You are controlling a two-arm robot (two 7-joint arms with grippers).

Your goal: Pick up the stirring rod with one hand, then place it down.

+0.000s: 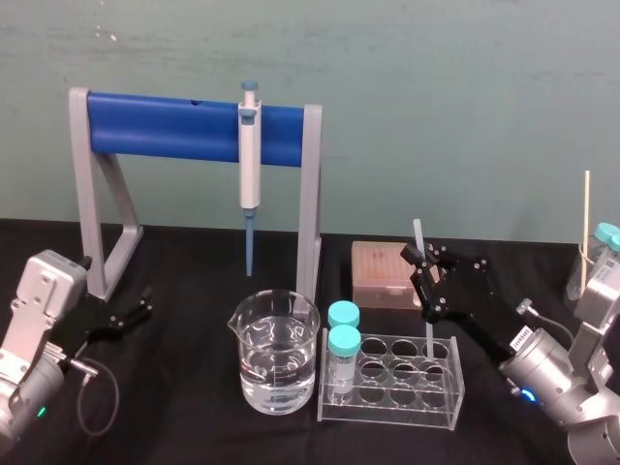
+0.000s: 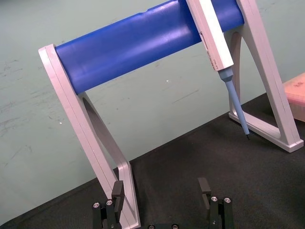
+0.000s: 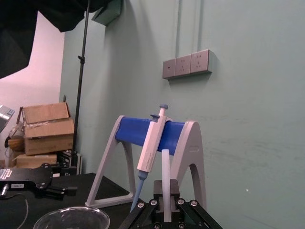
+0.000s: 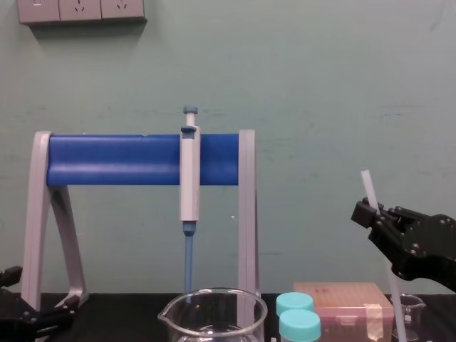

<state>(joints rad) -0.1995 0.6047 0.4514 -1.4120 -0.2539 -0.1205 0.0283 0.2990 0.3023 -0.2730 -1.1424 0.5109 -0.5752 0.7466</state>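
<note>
The stirring rod (image 1: 418,235) is clamped high by the right gripper (image 1: 427,269), centre right, so it hangs upright. The left gripper (image 1: 141,307) is parked, fingers apart.

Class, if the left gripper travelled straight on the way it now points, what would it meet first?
Probably the pipette stand, its near grey leg just ahead of the open left gripper; depth is uncertain.

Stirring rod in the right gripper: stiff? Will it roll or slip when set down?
Likely stiff: the stirring rod stands straight above and below the right gripper, no sag. Probably slippery and fragile: it looks smooth and translucent, like glass. Thin with no flats visible, so it may roll on the black table. Left gripper sits idle, open, at the left.
</note>
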